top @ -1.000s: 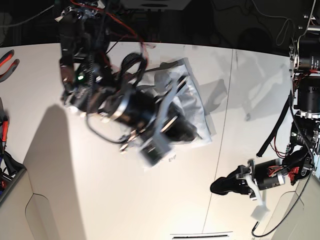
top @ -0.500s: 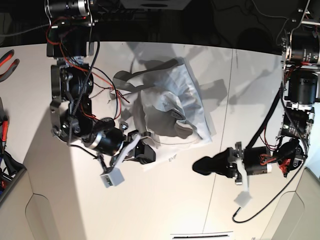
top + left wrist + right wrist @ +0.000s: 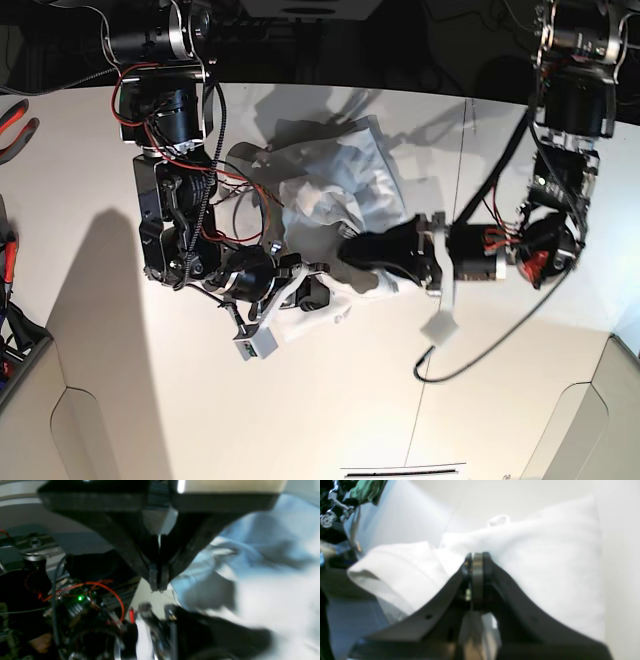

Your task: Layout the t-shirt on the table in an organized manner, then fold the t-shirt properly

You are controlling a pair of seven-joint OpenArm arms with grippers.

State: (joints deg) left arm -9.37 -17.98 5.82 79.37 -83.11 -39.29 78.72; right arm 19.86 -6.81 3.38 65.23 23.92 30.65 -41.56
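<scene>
The white t-shirt lies crumpled on the table, a little behind its middle. My left gripper comes in from the right and is shut above the shirt. In the left wrist view its tips are pressed together with nothing between them, and the t-shirt lies just to their right. My right gripper is shut at the shirt's near left edge. In the blurred right wrist view this gripper rests against a fold of the t-shirt; pinched cloth does not show.
Red-handled pliers lie at the table's left edge. A thin dark seam runs front to back right of the shirt. A white camera mount and a black cable hang from the left arm. A grey bin edge sits front left.
The left arm has swept in from the front right to above the shirt. The right arm has come down to the shirt's near left edge. Both grippers stayed shut.
</scene>
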